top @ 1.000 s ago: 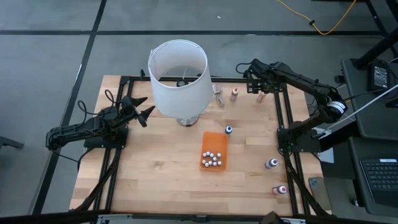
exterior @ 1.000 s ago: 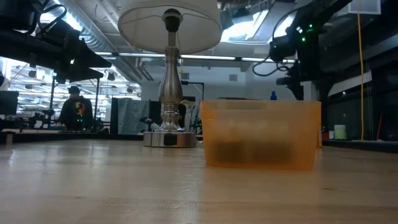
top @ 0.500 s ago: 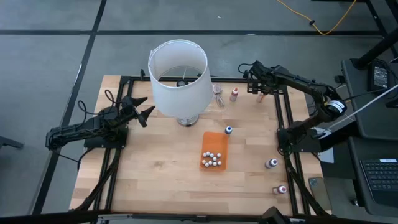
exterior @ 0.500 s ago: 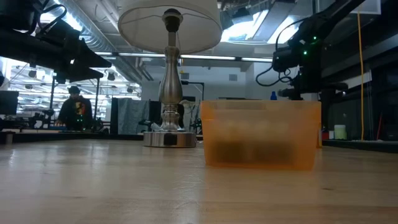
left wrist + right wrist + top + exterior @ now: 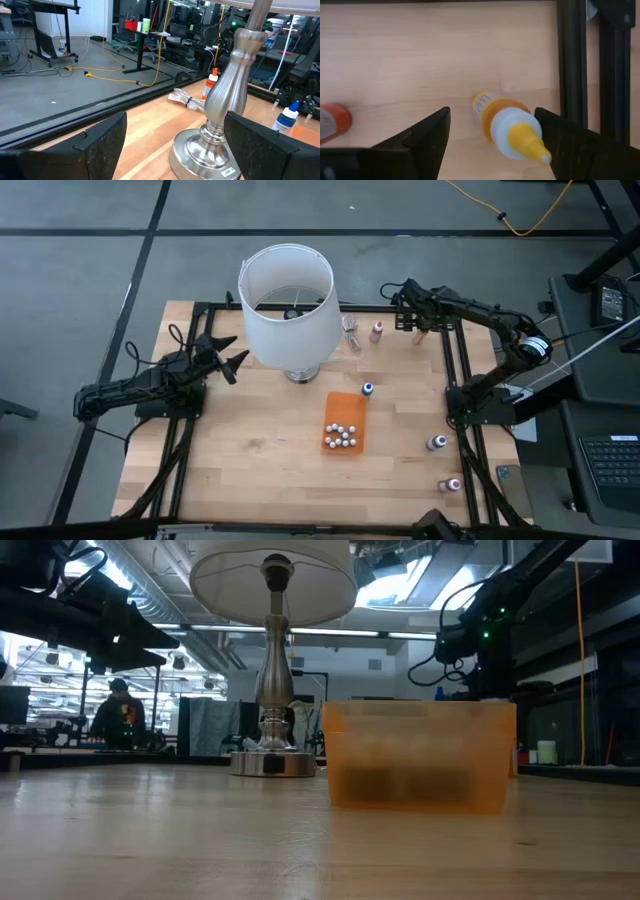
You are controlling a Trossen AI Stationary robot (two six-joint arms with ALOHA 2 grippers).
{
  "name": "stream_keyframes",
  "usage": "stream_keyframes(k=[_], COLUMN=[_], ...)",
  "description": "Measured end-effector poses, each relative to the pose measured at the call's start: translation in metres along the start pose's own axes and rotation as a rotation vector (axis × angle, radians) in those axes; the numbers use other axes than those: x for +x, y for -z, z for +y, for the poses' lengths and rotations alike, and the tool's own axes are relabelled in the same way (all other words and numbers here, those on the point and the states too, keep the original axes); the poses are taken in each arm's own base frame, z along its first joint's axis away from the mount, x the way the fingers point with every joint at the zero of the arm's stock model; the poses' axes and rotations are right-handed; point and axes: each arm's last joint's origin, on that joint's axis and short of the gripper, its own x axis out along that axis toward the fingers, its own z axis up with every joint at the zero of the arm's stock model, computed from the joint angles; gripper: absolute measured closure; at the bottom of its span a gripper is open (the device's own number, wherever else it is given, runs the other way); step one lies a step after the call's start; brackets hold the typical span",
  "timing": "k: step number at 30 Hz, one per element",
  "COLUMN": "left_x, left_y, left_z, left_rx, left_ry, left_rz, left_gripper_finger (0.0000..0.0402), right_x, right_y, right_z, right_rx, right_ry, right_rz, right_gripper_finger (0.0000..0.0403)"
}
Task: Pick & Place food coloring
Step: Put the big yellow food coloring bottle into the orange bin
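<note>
While the right end effector (image 5: 413, 320) hung over the far right corner of the worktop (image 5: 260, 450), its two dark fingers (image 5: 422, 135) stood spread wide with nothing between them, straddling a yellow bottle (image 5: 507, 125) directly below. In the right wrist view that bottle looked tipped or lying over, its pointed yellow cap toward the camera and its labelled body behind; whether it stood or lay could not be told for sure. It was probably light, smooth plastic, stiff enough for a firm pinch yet apt to slip or roll, so the rounded body below the cap seemed the safest place to take hold, not the tapering nozzle. A dark frame rail (image 5: 570, 65) ran just beside the bottle, leaving little room on that side for a finger.

An orange-capped bottle (image 5: 377, 332) stood near, toward the lamp, beside a coiled, tied clear cord (image 5: 351, 332). Farther out, a blue bottle (image 5: 368, 389) stood just beyond the orange tray (image 5: 344, 408), which already held a cluster of small whitish balls. Two more bottles (image 5: 437, 443) waited near the right rail, well apart from the tray. The lampshade (image 5: 288, 305) loomed tall between the two arms, but the route from corner to tray looked open.

The left end effector (image 5: 228, 352) rested near the lamp base (image 5: 212, 145), fingers spread and empty.
</note>
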Motion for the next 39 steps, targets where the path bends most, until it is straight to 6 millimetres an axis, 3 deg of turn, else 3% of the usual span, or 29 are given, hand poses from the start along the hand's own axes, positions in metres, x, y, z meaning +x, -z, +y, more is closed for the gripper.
stream_keyframes(k=[7, 20, 29, 39], left_x=[0.0, 0.0, 0.0, 0.0], left_y=[0.0, 0.0, 0.0, 0.0], left_z=[0.0, 0.0, 0.0, 0.0], left_rx=[0.0, 0.0, 0.0, 0.0], left_ry=[0.0, 0.0, 0.0, 0.0], left_rz=[-0.001, 0.0, 0.0, 0.0], left_gripper_finger=[0.0079, 0.008, 0.0079, 0.008], right_x=[0.0, -0.001, -0.007, -0.029], right_y=[0.0, 0.002, 0.002, 0.003], right_z=[0.0, -0.001, 0.005, 0.018], right_rx=[0.0, -0.01, -0.063, -0.215], right_ry=[0.0, -0.006, -0.034, -0.067], right_rz=[0.006, 0.029, 0.033, 0.021], right_gripper_finger=[0.0132, 0.0263, 0.027, 0.0278])
